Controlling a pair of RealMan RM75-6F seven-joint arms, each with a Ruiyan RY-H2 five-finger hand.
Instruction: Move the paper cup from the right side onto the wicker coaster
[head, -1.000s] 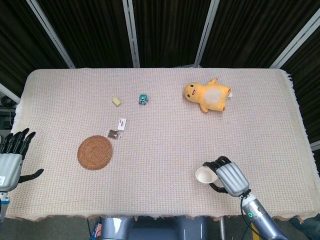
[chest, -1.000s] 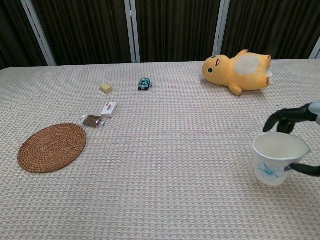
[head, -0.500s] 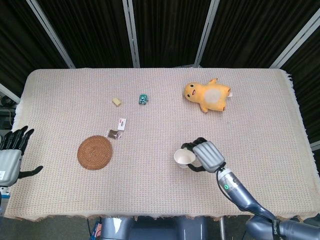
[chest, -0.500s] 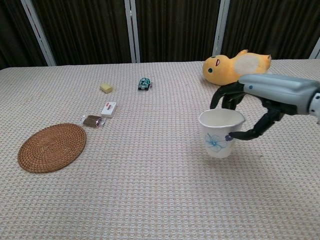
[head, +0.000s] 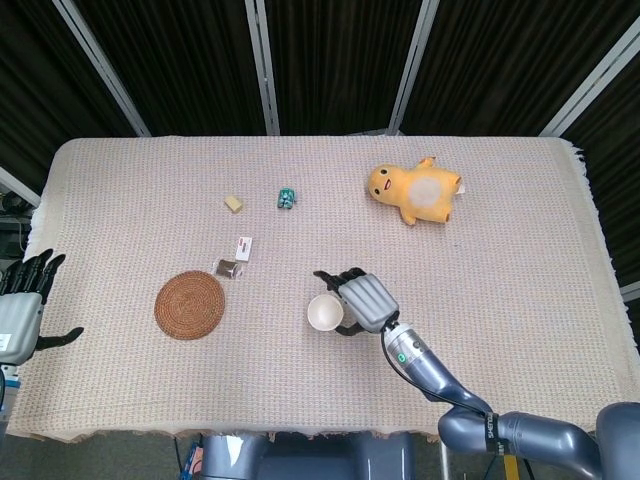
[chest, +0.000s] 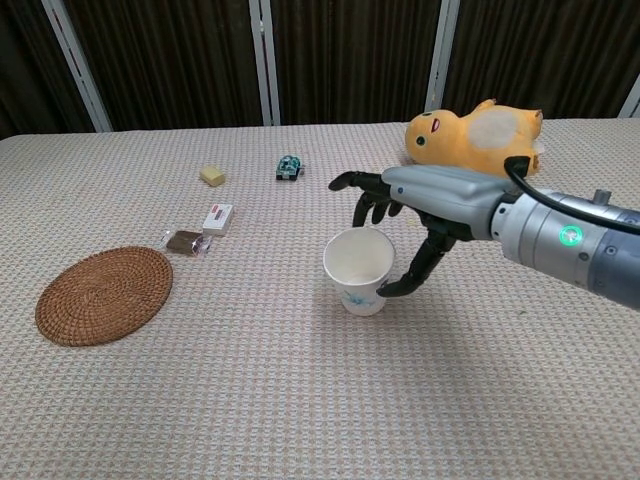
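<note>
A white paper cup (head: 323, 313) (chest: 360, 269) with a blue print rests on the middle of the table, mouth up and slightly tilted. My right hand (head: 362, 301) (chest: 420, 205) has let go of it on the right side, fingers open beside its rim and wall. The round wicker coaster (head: 190, 305) (chest: 104, 294) lies flat on the cloth well to the left of the cup, with nothing on it. My left hand (head: 20, 310) hovers at the table's left edge, fingers spread, holding nothing; the chest view does not show it.
A yellow plush toy (head: 415, 192) (chest: 473, 131) lies at the back right. A small teal toy (head: 286, 198) (chest: 289, 166), a beige block (head: 234, 204) (chest: 211, 176), a white packet (head: 244, 247) (chest: 217, 217) and a brown wrapper (head: 229, 267) (chest: 184, 240) lie behind the coaster.
My right hand has carried the cup leftward from the table's front right corner to the middle, toward the coaster. The left hand has drifted slightly down and left.
</note>
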